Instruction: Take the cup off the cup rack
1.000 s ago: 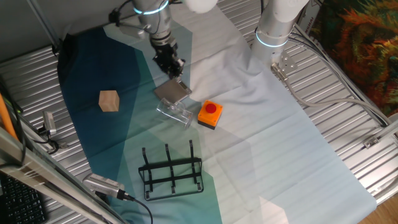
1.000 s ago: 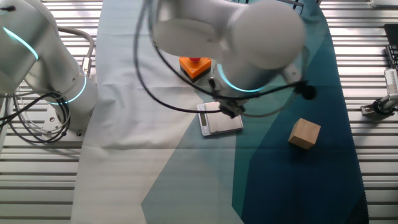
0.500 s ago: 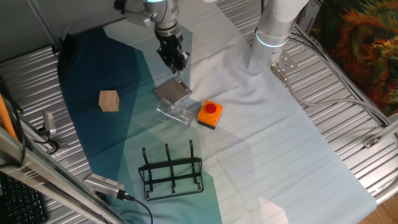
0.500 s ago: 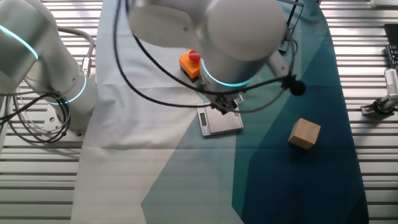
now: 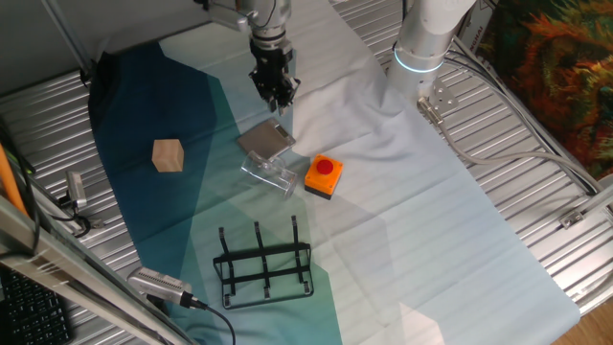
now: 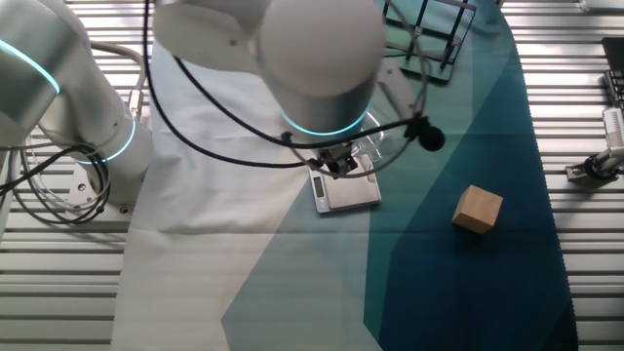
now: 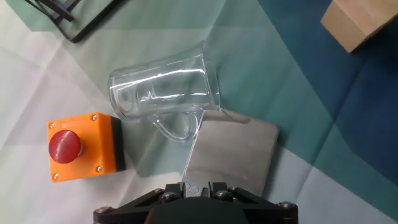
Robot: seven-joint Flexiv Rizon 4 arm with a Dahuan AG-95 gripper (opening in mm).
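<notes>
The clear glass cup [image 7: 165, 93] lies on its side on the cloth, off the rack, between the orange button box [image 7: 81, 146] and the grey metal plate [image 7: 233, 152]. In one fixed view the cup [image 5: 268, 172] is faint in front of the plate [image 5: 265, 141]. The black wire cup rack [image 5: 263, 264] stands with bare prongs near the front; it also shows in the other fixed view [image 6: 429, 24]. My gripper [image 5: 276, 99] hangs above the plate, apart from the cup, empty. In the hand view my gripper [image 7: 196, 186] shows a small gap between its fingers.
A tan wooden cube [image 5: 168, 155] sits on the dark blue cloth at the left. The orange button box [image 5: 323, 176] is right of the cup. A second white arm base [image 5: 421, 53] stands at the back. Ribbed metal table edges and cables surround the cloth.
My gripper has risen and moved back and a little right, away from the cup. The cup, plate, box and rack have not moved.
</notes>
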